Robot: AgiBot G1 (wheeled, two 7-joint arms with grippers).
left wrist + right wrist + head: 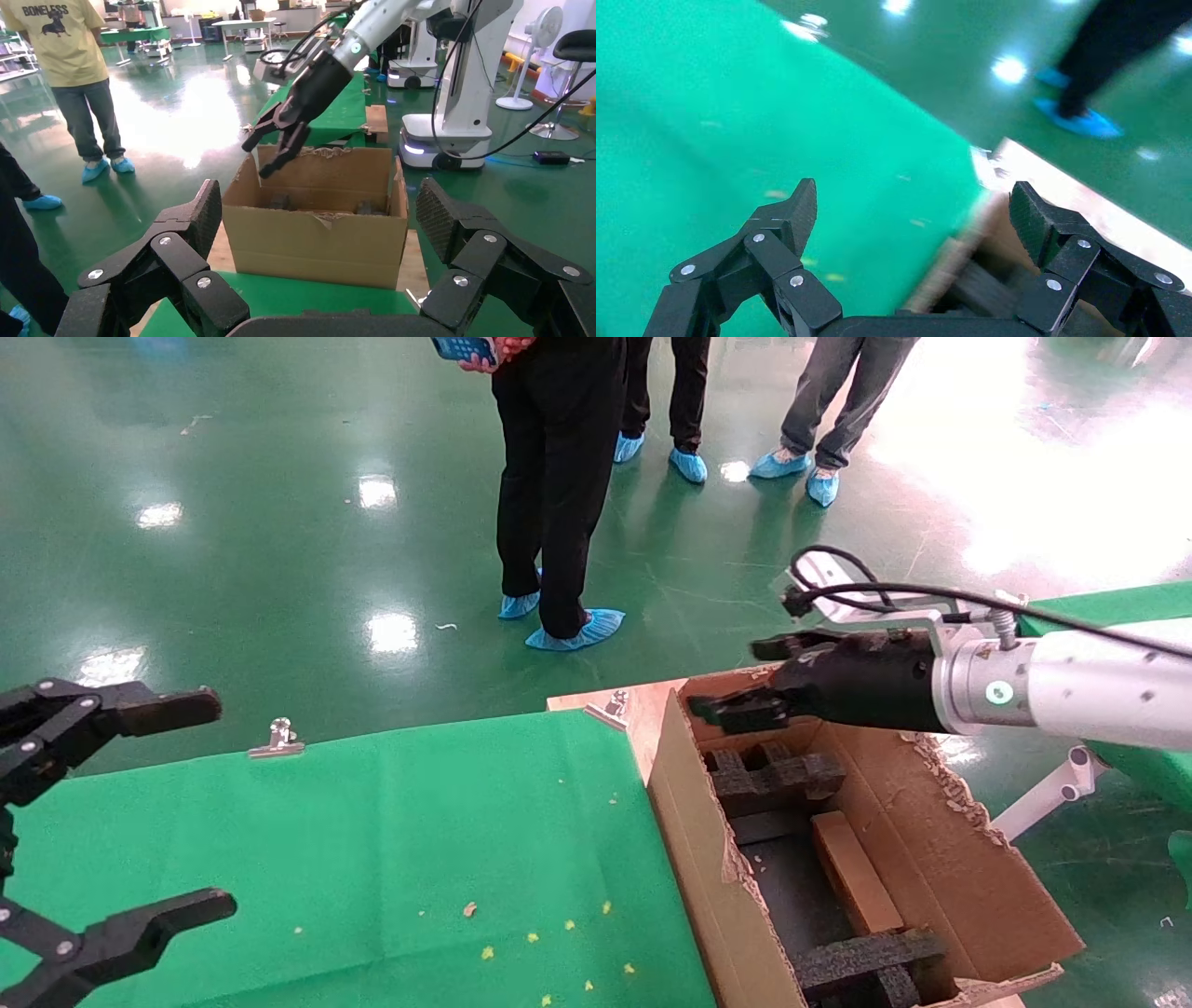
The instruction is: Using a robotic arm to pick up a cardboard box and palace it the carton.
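**Empty right hand held above the carton, cardboard box lying inside**

The right hand (740, 677), carried on the white robotic arm (1099, 696) with its green indicator light, is seen above the far end of the open carton (694, 859). Its fingers are spread apart and nothing is held between them. In the left wrist view the same hand (270, 144) is shown poised over the carton's (316, 242) ragged rear edge.

The cardboard box (855, 873) is found inside the carton, lying flat on the bottom along the wall on the robot's right side, between black foam inserts (773, 775) at the far end and more foam at the near end.

The carton is placed just beside the green-covered tabletop (391, 840), on its right edge. Small yellow scraps (531, 938) are scattered on the cloth, and a metal clip (277, 738) is fixed at its far edge.

The left hand (154, 808) is held over the near left part of the tabletop, fingers wide apart and empty. People in blue shoe covers (577, 631) are seen standing on the green floor beyond
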